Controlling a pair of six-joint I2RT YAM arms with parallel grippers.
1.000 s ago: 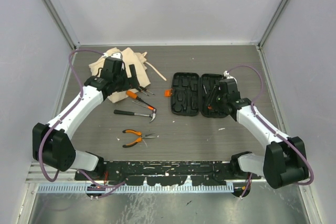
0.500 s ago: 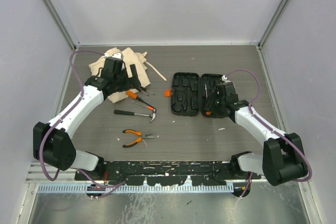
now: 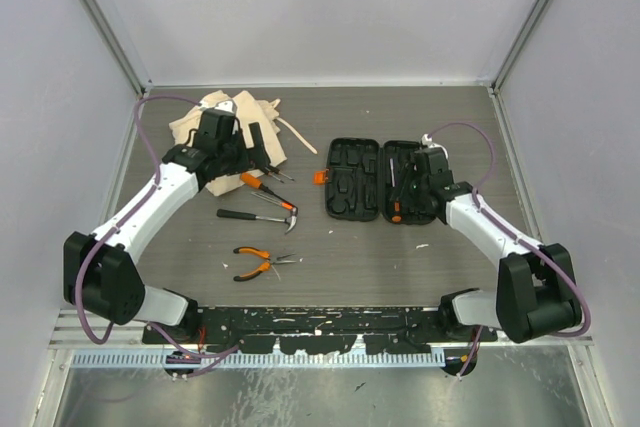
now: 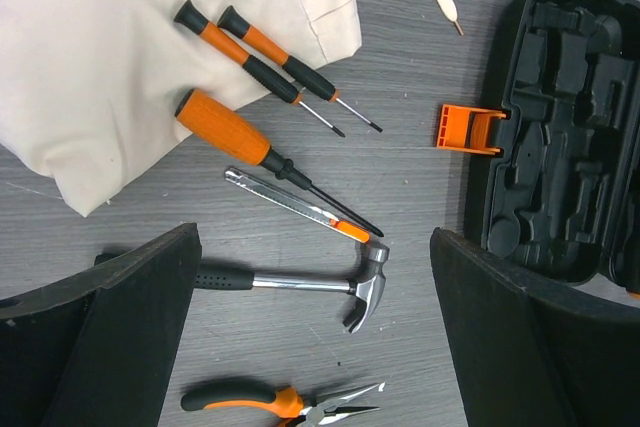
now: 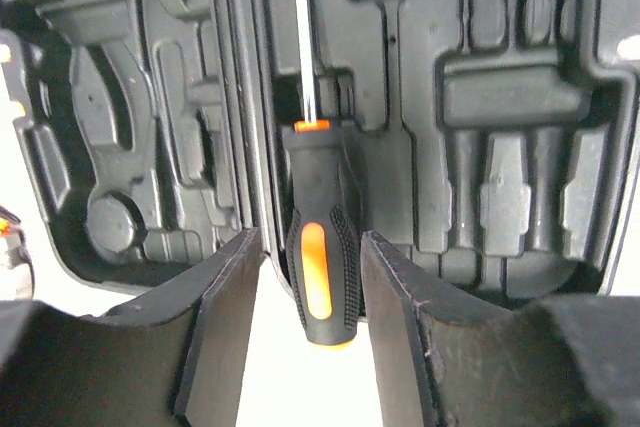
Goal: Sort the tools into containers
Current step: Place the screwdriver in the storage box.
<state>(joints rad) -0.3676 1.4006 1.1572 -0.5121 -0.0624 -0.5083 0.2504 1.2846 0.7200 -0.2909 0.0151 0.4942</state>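
**Right gripper** (image 5: 312, 247): jaws about half parted and closing, though wider than a second ago. They flank the screwdriver (image 5: 320, 267) handle and no longer pinch it.

**Screwdriver:** lies in a moulded slot in the right half of the tool case (image 5: 500, 97), its butt jutting past the near rim. Judged delivered.

**Left gripper** (image 4: 315, 237): spread wide, empty, hovering over the unsorted tools.

**Unsorted:**
- hammer (image 4: 300, 284)
- pliers (image 4: 270, 405)
- large screwdriver (image 4: 225, 127)
- slim blade tool (image 4: 295, 205)
- two small screwdrivers (image 4: 255, 62), their handles resting on the cloth bag (image 4: 120, 57)

**Counter** (image 3: 400, 267): dark grey, wood-grained, with pale flecks.

**Room:** plain pale walls (image 3: 320, 17) on three sides.
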